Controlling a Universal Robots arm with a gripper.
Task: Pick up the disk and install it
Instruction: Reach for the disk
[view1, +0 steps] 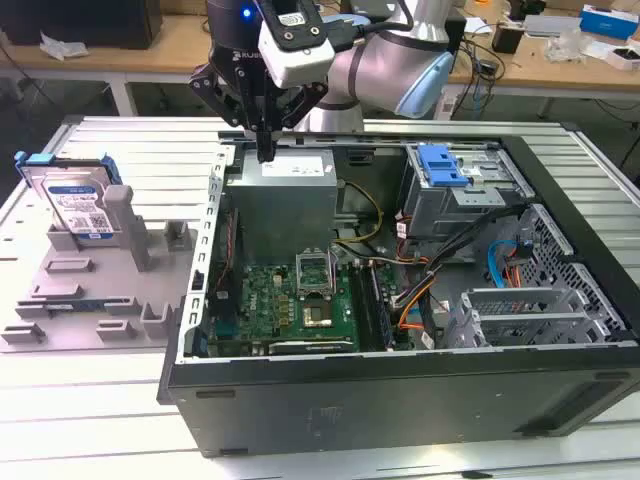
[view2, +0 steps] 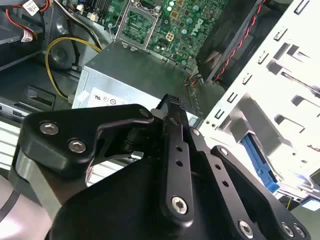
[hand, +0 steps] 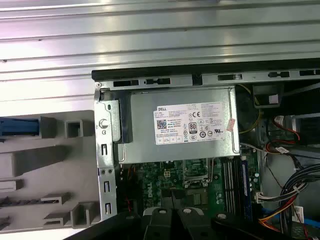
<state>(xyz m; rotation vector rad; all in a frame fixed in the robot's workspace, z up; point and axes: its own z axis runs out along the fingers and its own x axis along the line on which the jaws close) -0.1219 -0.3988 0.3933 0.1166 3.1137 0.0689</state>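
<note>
One disk (view1: 75, 205) is being propped on edge, leaning, in a grey fixture (view1: 100, 300) on the bench (view1: 130, 140). It is standing outside the open computer case (view1: 400, 385), toward nine o'clock of the hand (view1: 265, 150) in the exterior view. Nothing is being gripped: the hand's fingers are being held pressed together to a narrow point. The hand is being poised just above the grey power supply box (view1: 290, 195) at the case's far corner, well apart from the disk. The pick-up is being judged as not yet begun. Care is being called for in this step: the fingers would have to be parted before any descent, and the case wall (view1: 213, 230) between hand and disk cleared. The disk is best taken squarely by its blue-bracketed edges rather than its labelled face, since a leaning drive is judged likely to tip or slide in the fixture while being nudged from one side.
</note>
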